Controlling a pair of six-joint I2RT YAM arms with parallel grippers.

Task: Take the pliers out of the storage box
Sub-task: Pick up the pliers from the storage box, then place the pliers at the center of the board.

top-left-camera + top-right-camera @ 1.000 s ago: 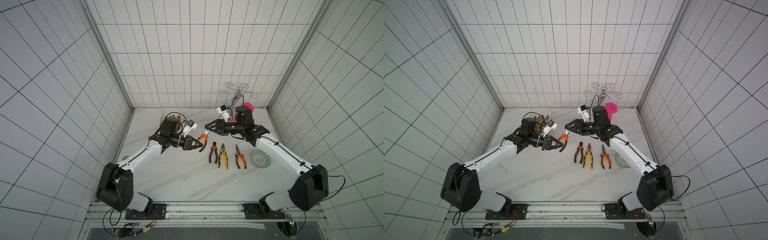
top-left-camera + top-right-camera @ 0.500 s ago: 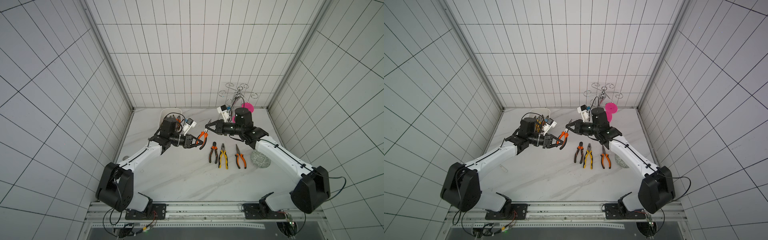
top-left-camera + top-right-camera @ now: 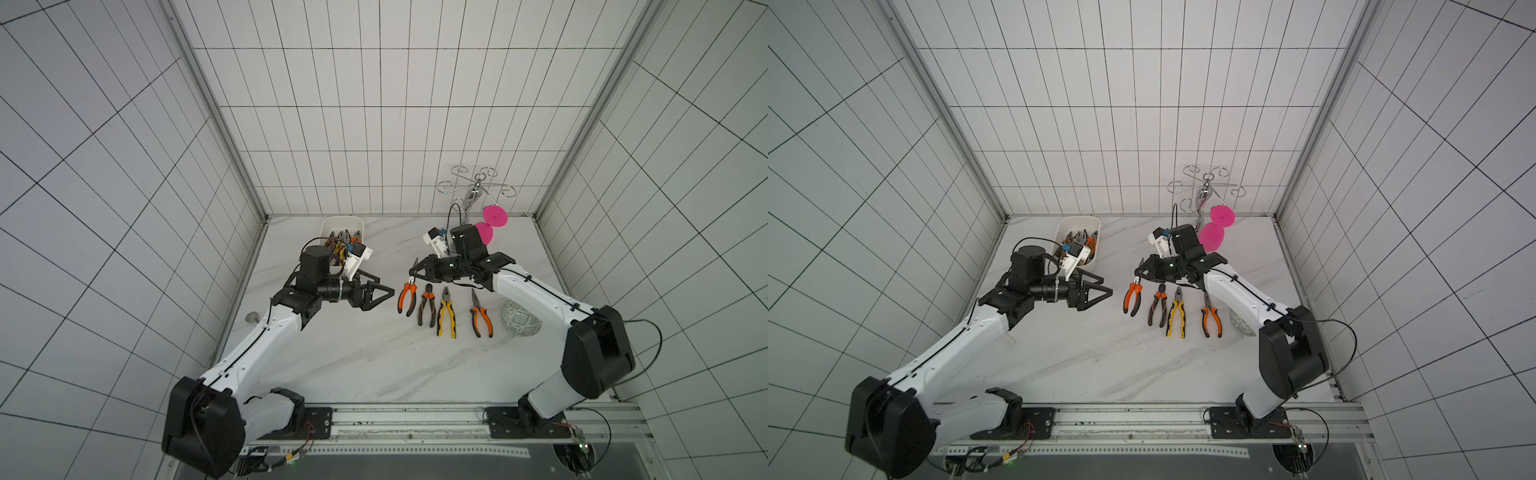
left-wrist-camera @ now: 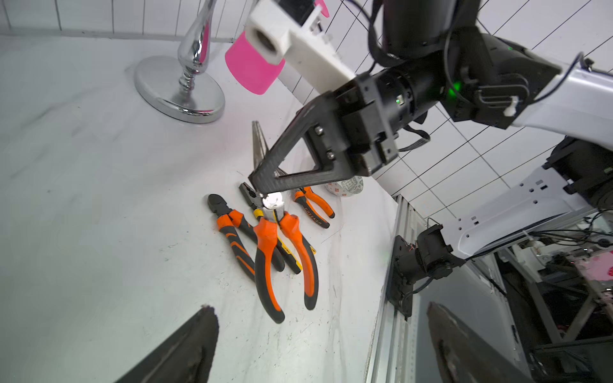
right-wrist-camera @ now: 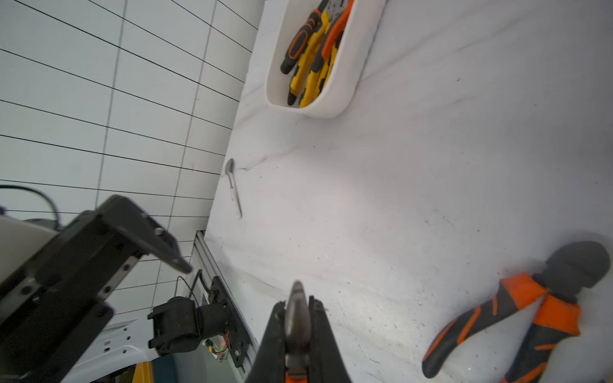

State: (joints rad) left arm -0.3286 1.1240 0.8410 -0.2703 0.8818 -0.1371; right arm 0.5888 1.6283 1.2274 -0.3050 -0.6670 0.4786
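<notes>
Right hand (image 3: 411,277), both top views: clenched on the steel nose of the hanging pliers (image 3: 411,288), orange handles dangling over the counter (image 3: 353,365). Step, as I judge it: set this pair down at the open end of the row. I would lower slowly, since a nose grip lets the handles swing, rest the handles first, keep off the neighbouring cutter (image 3: 427,297), then let go. Left hand (image 3: 385,285): spread wide, empty, near the handles yet apart. Laid-out pliers (image 3: 1178,300): three in a row, just beside the hanging pliers. Storage box (image 3: 1063,226): back of the counter, behind the left hand, well apart from the right hand; boxed pliers (image 3: 1079,240) lie inside.

Left wrist view: left hand's fingers (image 4: 192,345) stand open before the pliers. The hanging pliers (image 4: 265,242) dangle ahead, below the right hand's tip. Whether the handles touch down, I cannot tell.

Right wrist view: grey nose pinched between the pads (image 5: 321,335); storage box (image 5: 345,99) far ahead.
</notes>
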